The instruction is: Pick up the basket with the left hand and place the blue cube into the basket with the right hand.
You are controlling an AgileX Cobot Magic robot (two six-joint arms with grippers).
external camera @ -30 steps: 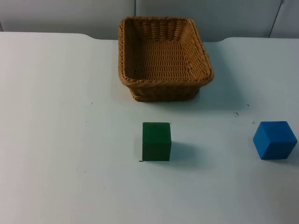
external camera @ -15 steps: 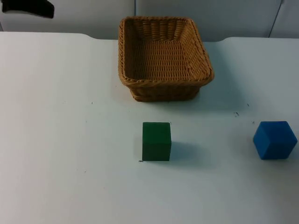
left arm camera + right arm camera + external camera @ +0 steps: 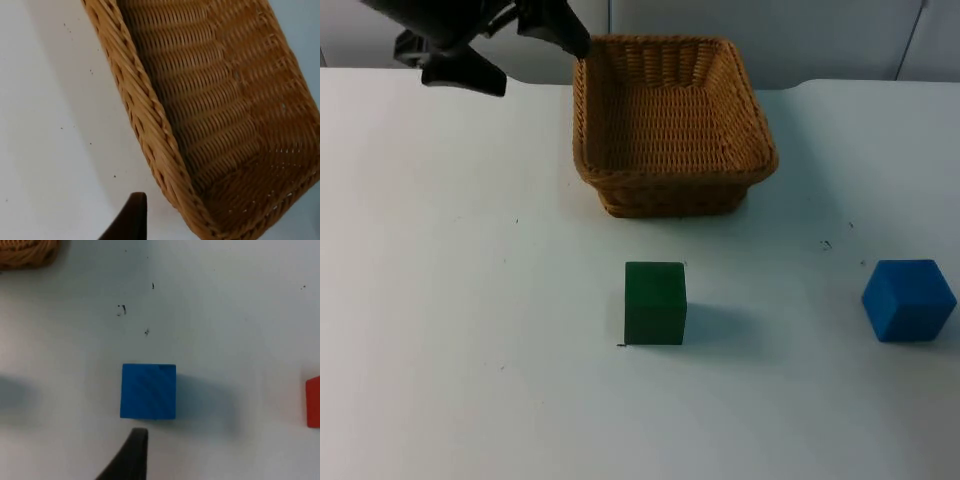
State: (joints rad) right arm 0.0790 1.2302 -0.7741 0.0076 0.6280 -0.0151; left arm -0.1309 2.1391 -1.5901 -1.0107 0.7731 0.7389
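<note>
The wicker basket [image 3: 670, 125] stands empty at the back middle of the table. My left gripper [image 3: 540, 62] hangs open just outside the basket's back left corner, touching nothing. Its wrist view looks along the basket's left rim [image 3: 150, 130] from close by. The blue cube [image 3: 908, 299] rests on the table at the far right. In the right wrist view the blue cube [image 3: 148, 391] lies just ahead of my right gripper [image 3: 135, 460], apart from it.
A green cube [image 3: 655, 302] sits in the middle of the table, in front of the basket. The edge of a red object [image 3: 313, 402] lies near the blue cube. The grey partition wall [image 3: 470, 30] runs close behind the basket.
The left arm has come in from the upper left corner and moved right to the basket's back left corner. Basket and cubes have not moved.
</note>
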